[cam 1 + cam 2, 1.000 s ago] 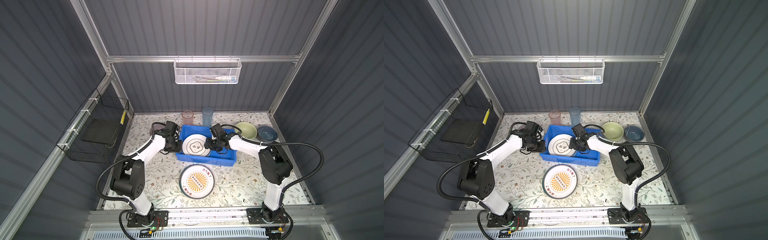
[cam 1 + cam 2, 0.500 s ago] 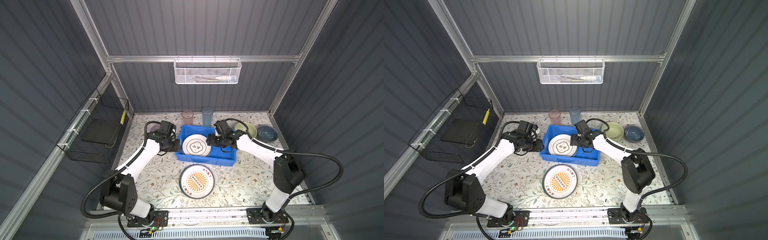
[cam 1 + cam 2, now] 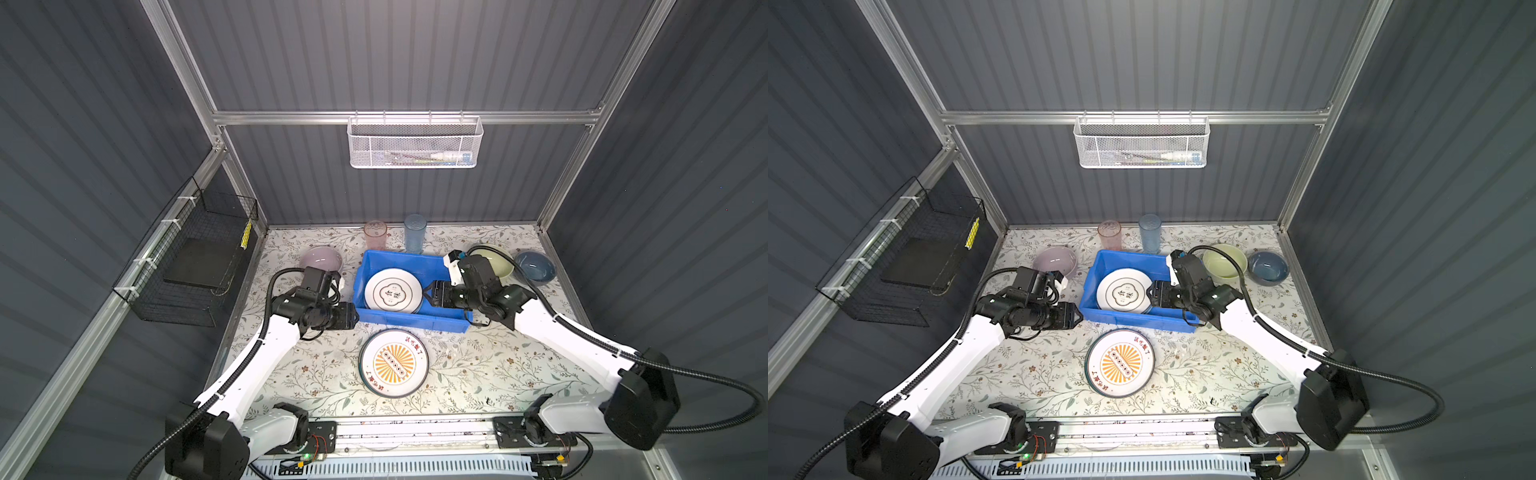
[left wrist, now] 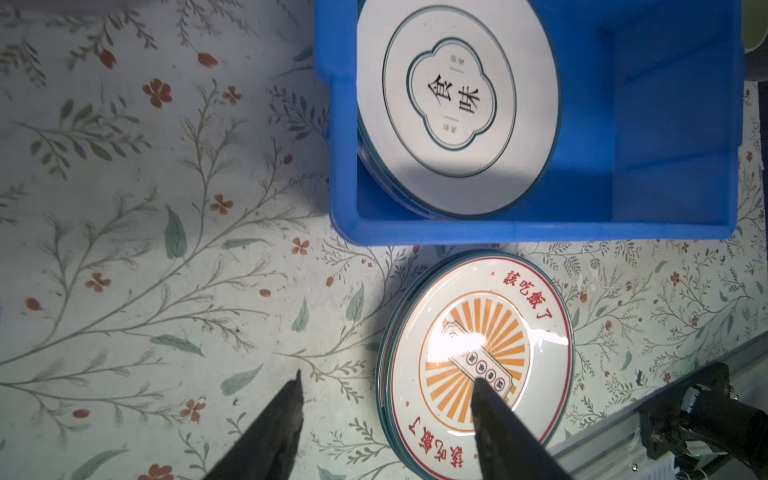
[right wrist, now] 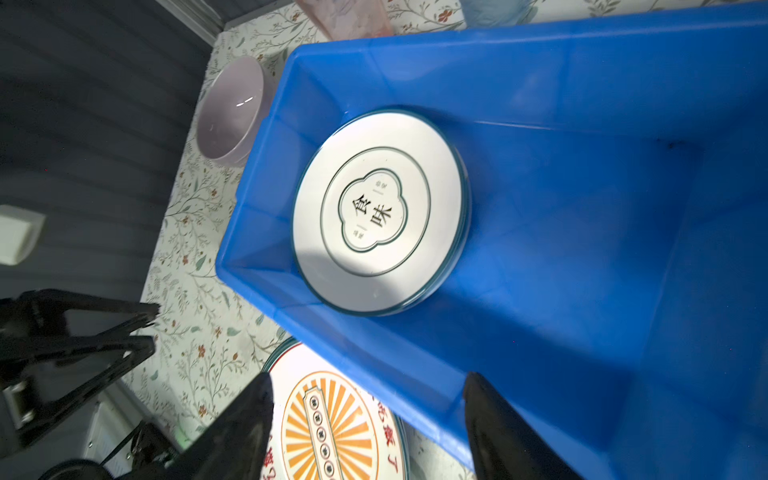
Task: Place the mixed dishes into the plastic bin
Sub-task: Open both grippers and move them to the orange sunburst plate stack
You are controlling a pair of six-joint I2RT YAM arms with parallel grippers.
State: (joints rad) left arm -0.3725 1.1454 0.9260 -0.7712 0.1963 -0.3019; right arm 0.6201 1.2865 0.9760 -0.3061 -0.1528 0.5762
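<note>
Nearest me, low in the middle of both top views, the orange sunburst plate (image 3: 393, 363) lies flat on the floral bench (image 3: 478, 374), just in front of the bin (image 3: 411, 322). I cannot tell whether the two touch. In my left wrist view the plate's lower edge is cut off, glare whitens its centre, and one finger of my left claw (image 4: 386, 376) crosses its rays. That claw is spread open with nothing between its fingers, and in the top views it sits just left of the bin's near left corner.

The bin sits mid-frame: bright blue, rectangular and shallow, with a rolled rim. In its left half lies a white plate (image 3: 392, 295) with dark-green rings and a lobed frame around two black characters. More rims show beneath it, but their patterns are hidden. My right claw (image 5: 368, 376) is open and empty above the bin's right half, pointing toward that plate. My right wrist view cuts the bin's right end off.

Further back, the lilac bowl (image 3: 321, 259) left of the bin is partly hidden by my left wrist. The pale-green bowl (image 3: 500, 264) to the bin's right is half hidden by my right wrist and cable (image 3: 482, 248), and the dark-blue bowl (image 3: 535, 266) stands just beside it. The pink tumbler (image 3: 375, 235) and blue tumbler (image 3: 415, 233) stand upright behind the bin. What lies in the white mesh basket (image 3: 415, 143) on the back wall is too small to make out.
</note>
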